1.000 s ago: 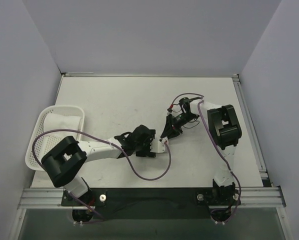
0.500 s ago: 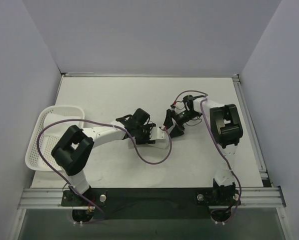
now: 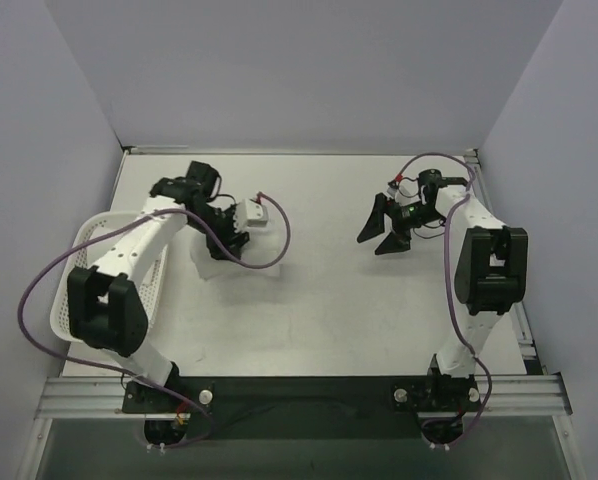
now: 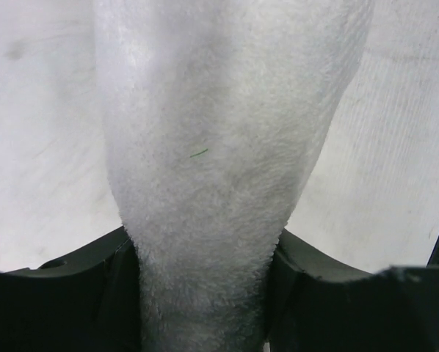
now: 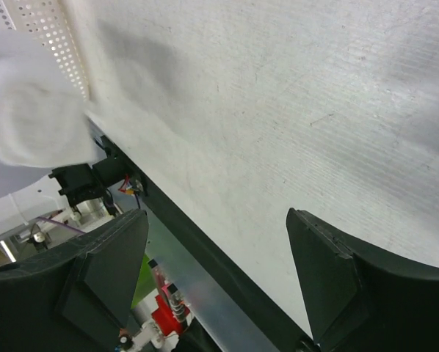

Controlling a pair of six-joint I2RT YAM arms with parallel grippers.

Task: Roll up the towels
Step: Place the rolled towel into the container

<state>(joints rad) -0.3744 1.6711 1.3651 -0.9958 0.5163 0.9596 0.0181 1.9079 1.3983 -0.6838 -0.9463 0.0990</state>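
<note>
A white rolled towel (image 4: 219,147) fills the middle of the left wrist view, pinched between the two black fingers of my left gripper (image 4: 205,257), which is shut on it. From above, that gripper (image 3: 222,240) hangs at the table's left side, just right of the white basket (image 3: 82,245), with the towel (image 3: 208,265) showing below it. My right gripper (image 3: 383,236) stands open and empty over the right half of the table. In the right wrist view its jaws (image 5: 219,271) are wide apart, and the towel roll (image 5: 28,110) is a blur at the far left.
The perforated basket rim (image 5: 40,22) shows in the right wrist view's top left corner. My left arm's elbow hangs over the basket. Purple cables loop off both arms above the table. The metal rail (image 3: 299,395) runs along the near edge.
My left arm has swung from the table's middle to the left, beside the basket, carrying the rolled towel. The right gripper has opened, let go and drawn back to the right.
</note>
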